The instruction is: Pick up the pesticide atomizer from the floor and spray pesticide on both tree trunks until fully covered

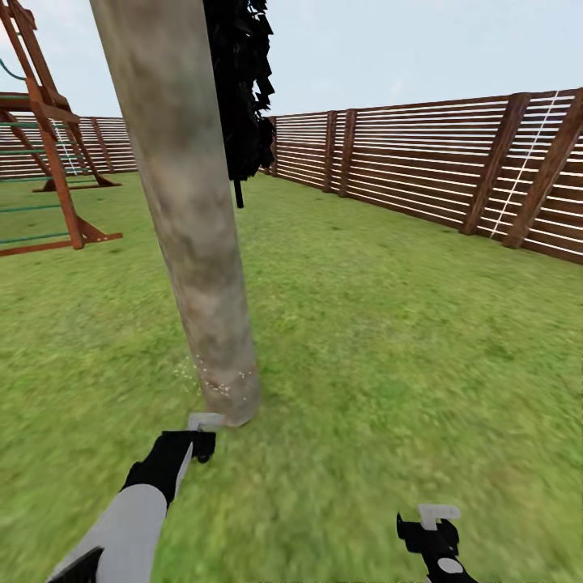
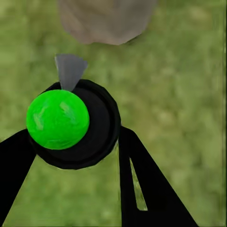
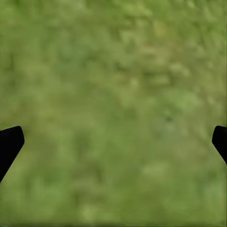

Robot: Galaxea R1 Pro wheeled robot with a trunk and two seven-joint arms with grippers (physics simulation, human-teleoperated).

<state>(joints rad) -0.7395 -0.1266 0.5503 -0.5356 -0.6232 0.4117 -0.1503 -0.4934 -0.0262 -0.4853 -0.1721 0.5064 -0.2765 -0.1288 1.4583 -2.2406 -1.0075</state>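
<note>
The left gripper [image 2: 71, 142] clasps the sprayer [image 2: 71, 125], nozzle toward the base of the tree trunk [image 1: 190, 235] just ahead. The right gripper [image 1: 429, 538] hangs spread and empty over the grass [image 1: 389, 364]. Open lawn runs right to the slatted fence [image 1: 437, 162]; a wooden play frame [image 1: 48, 146] stands far left. No writing shows.

Mottled grey-beige tree trunk [image 1: 190, 219]; green lawn [image 1: 389, 324]; reddish-brown slatted fence [image 1: 437, 166]; bright-green-capped black atomizer [image 2: 71, 125].
</note>
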